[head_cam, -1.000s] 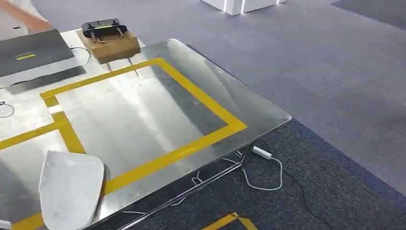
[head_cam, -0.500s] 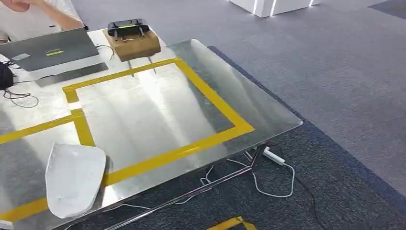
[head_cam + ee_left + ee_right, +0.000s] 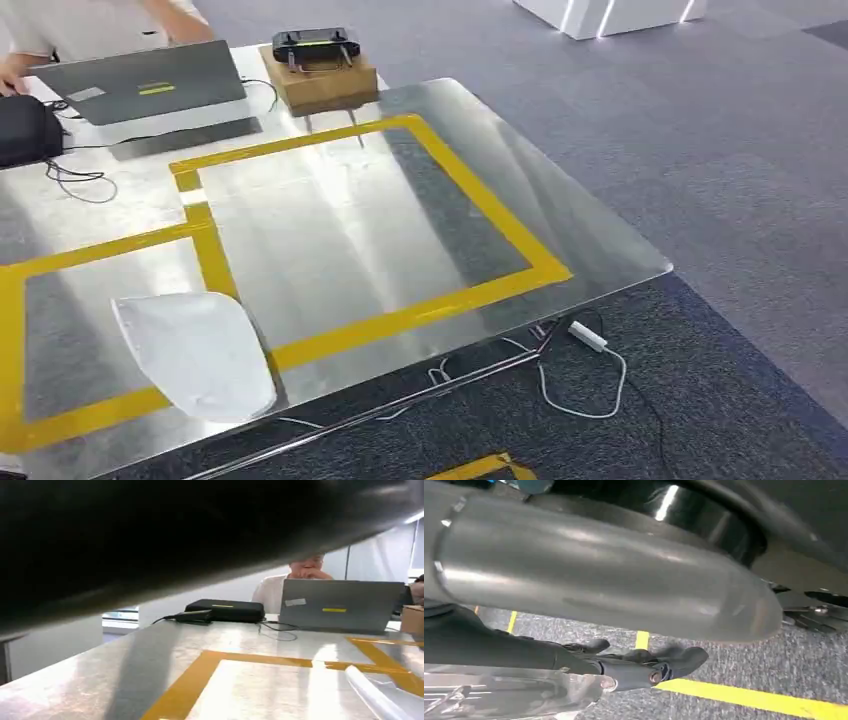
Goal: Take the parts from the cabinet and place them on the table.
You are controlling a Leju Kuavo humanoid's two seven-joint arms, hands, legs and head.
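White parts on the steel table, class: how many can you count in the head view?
1. A single white part lies near the table's front edge, across the yellow tape between the two marked boxes. Others may lie beyond the picture's left edge.

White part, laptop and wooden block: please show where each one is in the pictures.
white part (image 3: 195, 352), head view, middle of its flat surface.
laptop (image 3: 150, 82), head view, centre of the lid.
wooden block (image 3: 322, 84), head view, its front side.

White part (image 3: 195, 352) flat on table (image 3: 420, 230) (near edge, seemingly)
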